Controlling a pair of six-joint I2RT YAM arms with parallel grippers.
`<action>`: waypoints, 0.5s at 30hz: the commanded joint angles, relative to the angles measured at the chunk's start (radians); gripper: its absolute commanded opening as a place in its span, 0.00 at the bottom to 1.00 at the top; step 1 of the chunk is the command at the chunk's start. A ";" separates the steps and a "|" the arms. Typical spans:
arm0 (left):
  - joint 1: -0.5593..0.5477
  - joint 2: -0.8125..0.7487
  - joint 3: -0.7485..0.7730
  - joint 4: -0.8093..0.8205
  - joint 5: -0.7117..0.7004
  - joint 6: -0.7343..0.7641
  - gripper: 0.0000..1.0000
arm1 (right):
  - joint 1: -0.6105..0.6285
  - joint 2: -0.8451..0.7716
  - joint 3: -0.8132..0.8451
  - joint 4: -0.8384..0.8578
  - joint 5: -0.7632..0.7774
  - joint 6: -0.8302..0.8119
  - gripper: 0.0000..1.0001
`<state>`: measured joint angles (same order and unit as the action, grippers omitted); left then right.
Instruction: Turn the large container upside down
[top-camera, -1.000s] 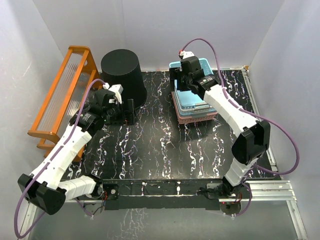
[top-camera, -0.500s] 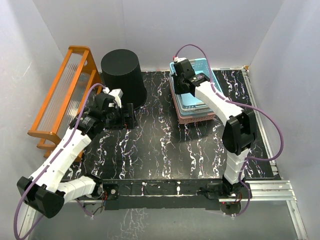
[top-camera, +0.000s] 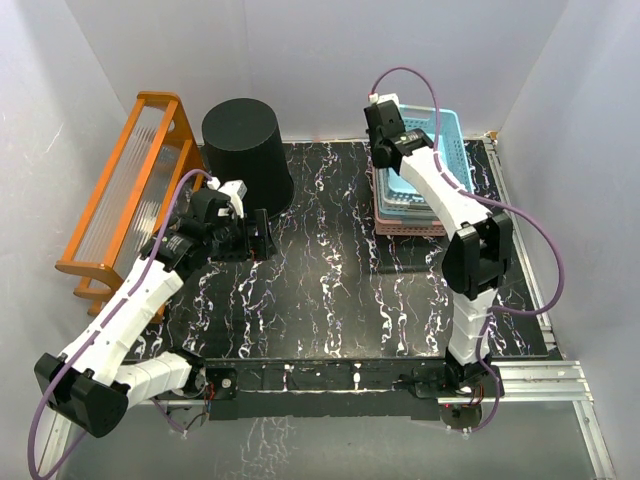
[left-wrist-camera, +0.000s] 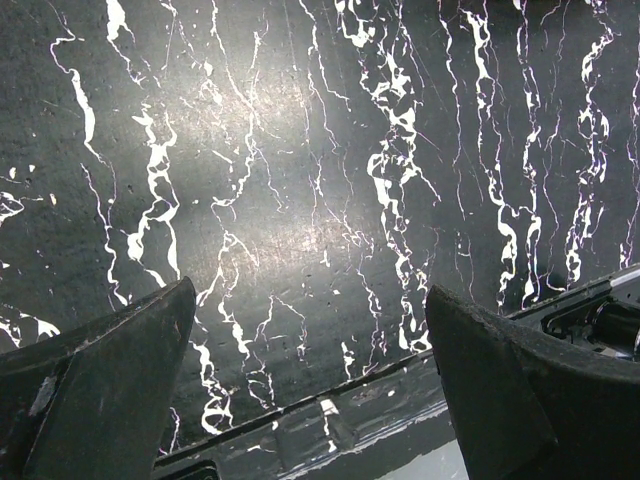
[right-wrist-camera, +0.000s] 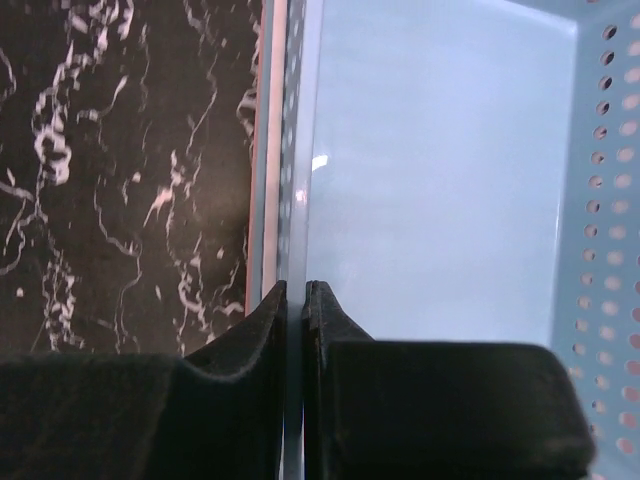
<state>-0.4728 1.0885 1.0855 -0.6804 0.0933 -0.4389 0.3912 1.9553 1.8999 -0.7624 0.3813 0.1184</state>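
Observation:
The large container (top-camera: 247, 146), a tall black ribbed bin, stands at the table's back left with a flat closed face uppermost. My left gripper (top-camera: 260, 232) hovers just in front of it, apart from it, wide open; in the left wrist view its gripper (left-wrist-camera: 310, 385) has only the marbled tabletop between the fingers (left-wrist-camera: 100, 380). At the back right, my right gripper (top-camera: 385, 152) is shut on the left side wall of the blue basket (top-camera: 428, 150). The right wrist view shows that gripper (right-wrist-camera: 295, 292) pinching the thin blue wall (right-wrist-camera: 298, 180).
An orange rack (top-camera: 128, 190) leans along the left wall. The blue basket tops a stack with white and pink baskets (top-camera: 410, 222) at the back right. The black marbled table (top-camera: 320, 290) has a metal rail (top-camera: 540, 375) at its near right edge.
My right gripper closed on the blue basket's wall and dragged the basket stack to the right. My left gripper backed a little away from the black bin, still open.

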 joint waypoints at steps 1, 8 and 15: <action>0.001 -0.004 0.004 0.008 -0.010 0.003 0.99 | -0.013 -0.028 0.184 0.005 0.118 -0.037 0.00; 0.001 -0.027 0.017 -0.028 -0.091 0.023 0.98 | -0.009 -0.176 0.229 0.023 -0.088 0.006 0.00; 0.002 -0.026 0.122 -0.128 -0.229 0.064 0.99 | 0.036 -0.300 0.209 -0.012 -0.313 0.098 0.00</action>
<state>-0.4728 1.0893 1.1110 -0.7380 -0.0135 -0.4129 0.3923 1.7725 2.1002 -0.8104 0.2253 0.1616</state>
